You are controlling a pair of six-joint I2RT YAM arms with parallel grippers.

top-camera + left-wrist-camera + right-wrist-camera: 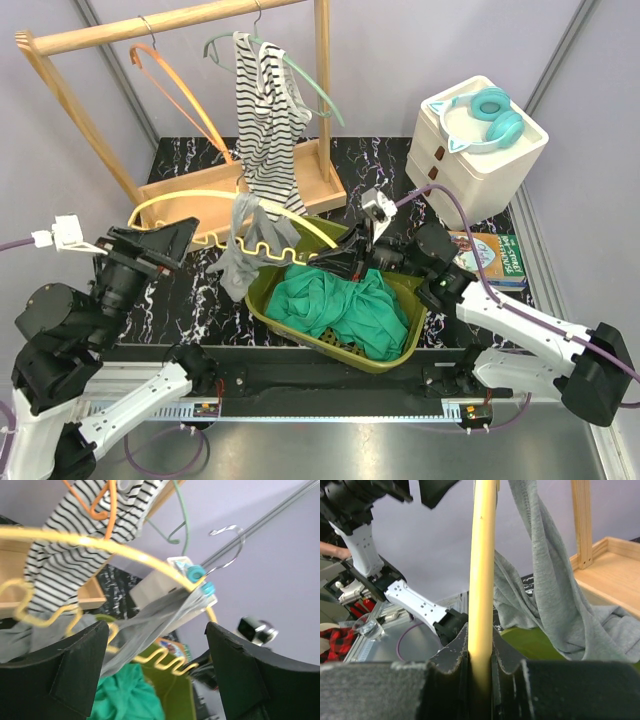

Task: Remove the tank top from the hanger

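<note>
A grey tank top (243,248) hangs by one strap from a yellow hanger (215,201) held over the table in front of the wooden rack. My right gripper (338,258) is shut on the hanger's right end; the right wrist view shows the yellow bar (482,580) clamped between the fingers, grey cloth (555,605) draped beside it. My left gripper (170,238) is open and empty, left of the hanger. In the left wrist view the hanger (90,542) and the grey cloth (150,625) lie beyond the parted fingers (80,665).
An olive basket (285,315) with green cloth (345,305) sits under the hanger. A wooden rack (190,25) holds an orange hanger (180,90) and a striped top (268,120) on a green hanger. White drawers (470,170) with teal headphones (485,115) stand at right, a box (490,255) beside them.
</note>
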